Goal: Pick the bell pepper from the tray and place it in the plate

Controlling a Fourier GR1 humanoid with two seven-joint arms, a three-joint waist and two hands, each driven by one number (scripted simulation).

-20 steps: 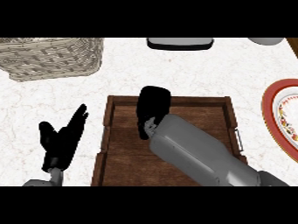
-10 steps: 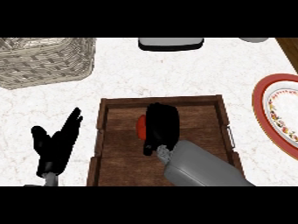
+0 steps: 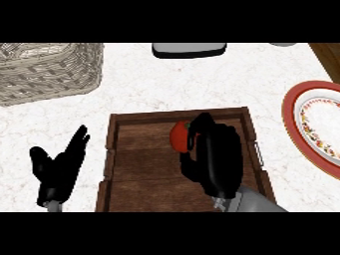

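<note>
In the middle of the bench [image 3: 202, 84], right over the brown wooden tray [image 3: 115, 149]: the right hand [image 3: 213, 159], black, coming in from the near edge on a grey forearm. Curled round the bell pepper [image 3: 178, 138], thumb on its near side, fingers wrapped along its right side and hiding most of it. Only a red patch of pepper peeking out at the left of the hand. Placed in the far half of the tray, a little right of centre, well inside the rim. Cannot tell whether touching the tray floor or raised off it.

Over at the right edge of the bench, the plate [image 3: 296, 124]: red rim, white middle with a patterned ring, partly cut off by the view's edge, near the tray's right side and apart from it.

Left of the tray, on the near side, the left hand [image 3: 58, 167]: spread, fingers straight and pointing far, holding nothing, above the white marble.

At the far left, a wicker basket [image 3: 40, 69]. At the far edge, a dark grey item [image 3: 189, 50], cut off, too little showing to name. In the far right corner, a strip of brown wood [image 3: 338, 57]
</note>
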